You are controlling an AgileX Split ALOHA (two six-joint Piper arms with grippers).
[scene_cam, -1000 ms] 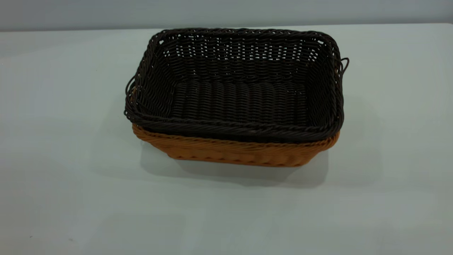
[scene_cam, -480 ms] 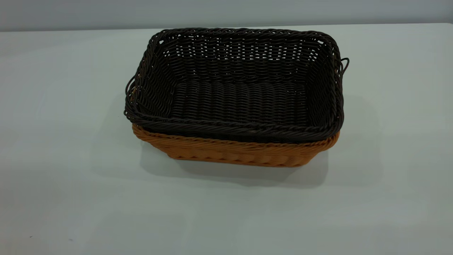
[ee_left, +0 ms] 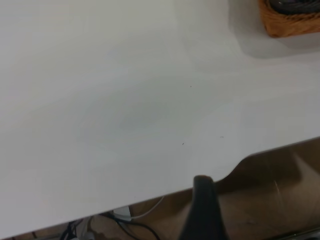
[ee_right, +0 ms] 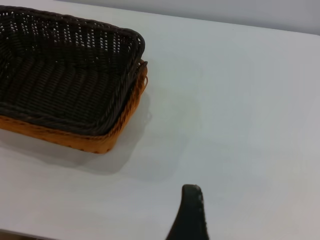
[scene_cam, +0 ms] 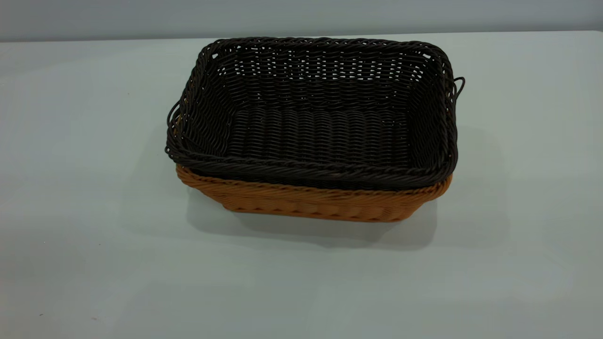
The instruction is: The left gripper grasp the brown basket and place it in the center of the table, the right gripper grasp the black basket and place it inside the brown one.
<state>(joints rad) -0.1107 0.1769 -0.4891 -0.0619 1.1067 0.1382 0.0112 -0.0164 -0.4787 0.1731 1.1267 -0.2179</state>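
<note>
A white table (scene_cam: pixel 85 263) fills the exterior view. Near its middle sits the brown basket (scene_cam: pixel 311 205), with the black basket (scene_cam: pixel 315 122) nested inside it, rims nearly level. Nothing has shifted over the last second: both baskets lie exactly as before and no arm has come back into that view, so the task looks finished. The left gripper (ee_left: pixel 202 212) hangs well away from the baskets, past the table's edge; the right gripper (ee_right: pixel 189 215) hovers beside them over bare table. Only one dark fingertip of each shows, so their opening cannot be told; neither appears to hold anything.
</note>
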